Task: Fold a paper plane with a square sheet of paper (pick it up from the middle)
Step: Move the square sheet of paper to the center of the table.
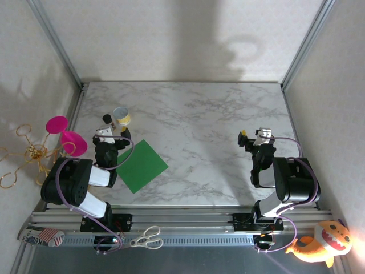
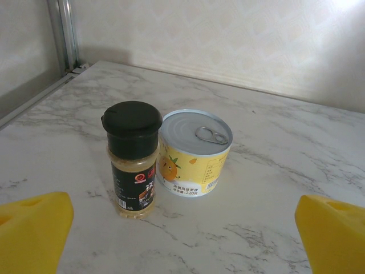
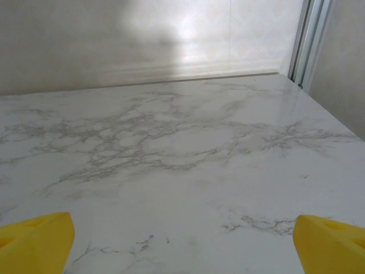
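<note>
Marble table, mostly bare, both arms parked at the near edge. Task not started: no fold in hand.

Square sheet of paper lies flat on the near-left part of the table, turned cornerwise, its left corner tucked close under the left arm's links. Right arm is well apart from it.

Left gripper is spread wide, nothing between the yellow pads. It points away from the sheet, toward the can and the spice jar, which stand touching or nearly so. Right gripper is also spread wide, over bare marble.

Risks as I see them:
- Thin sheet flat on smooth stone: a mid-sheet pinch probably skids or crumples it rather than lifting it.
- Left arm turning back to the sheet could clip the jar; it's tall and narrow, so likely tips, and could shove the can.
- Forearm or cable dragging over the sheet's corner would shift it before the grasp.
</note>
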### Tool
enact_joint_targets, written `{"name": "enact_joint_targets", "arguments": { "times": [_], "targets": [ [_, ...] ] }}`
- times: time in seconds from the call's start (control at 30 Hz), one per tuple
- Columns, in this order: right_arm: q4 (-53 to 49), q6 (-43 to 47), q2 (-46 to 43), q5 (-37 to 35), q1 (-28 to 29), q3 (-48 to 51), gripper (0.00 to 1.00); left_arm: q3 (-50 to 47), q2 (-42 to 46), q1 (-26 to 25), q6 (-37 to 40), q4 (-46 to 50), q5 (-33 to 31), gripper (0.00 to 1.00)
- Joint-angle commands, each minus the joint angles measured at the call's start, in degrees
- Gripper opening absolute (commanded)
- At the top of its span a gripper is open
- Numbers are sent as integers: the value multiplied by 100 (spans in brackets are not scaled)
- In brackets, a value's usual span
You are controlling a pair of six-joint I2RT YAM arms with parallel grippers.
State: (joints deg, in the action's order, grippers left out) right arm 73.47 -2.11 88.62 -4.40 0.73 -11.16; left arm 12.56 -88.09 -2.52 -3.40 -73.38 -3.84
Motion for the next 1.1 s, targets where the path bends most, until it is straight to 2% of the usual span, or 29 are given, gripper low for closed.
{"name": "enact_joint_targets", "arguments": {
  "times": [0.0, 0.7, 0.87, 0.93, 1.0, 1.07],
  "targets": [
    [124, 46, 6, 26, -18, -106, 99, 54, -28, -20, -12, -45, -48, 99],
    [-8, 86, -135, 144, -5, -127, 99, 25, 88, -38, -50, -46, -171, 99],
    [-1533, 192, -1044, -156, 159, -687, 99, 233, 915, -109, -84, 983, -586, 99],
    [-2209, -68, -1340, -416, 299, -1013, 99, 408, 1280, -219, -63, 1485, -819, 99],
    [-3074, -733, -1589, -269, 347, -1459, 99, 603, 1631, -295, -319, 1927, -856, 99],
    [-3972, -1262, -1688, 251, 378, -1979, 99, 856, 1930, -384, -622, 2454, -827, 99]
  ]
}}
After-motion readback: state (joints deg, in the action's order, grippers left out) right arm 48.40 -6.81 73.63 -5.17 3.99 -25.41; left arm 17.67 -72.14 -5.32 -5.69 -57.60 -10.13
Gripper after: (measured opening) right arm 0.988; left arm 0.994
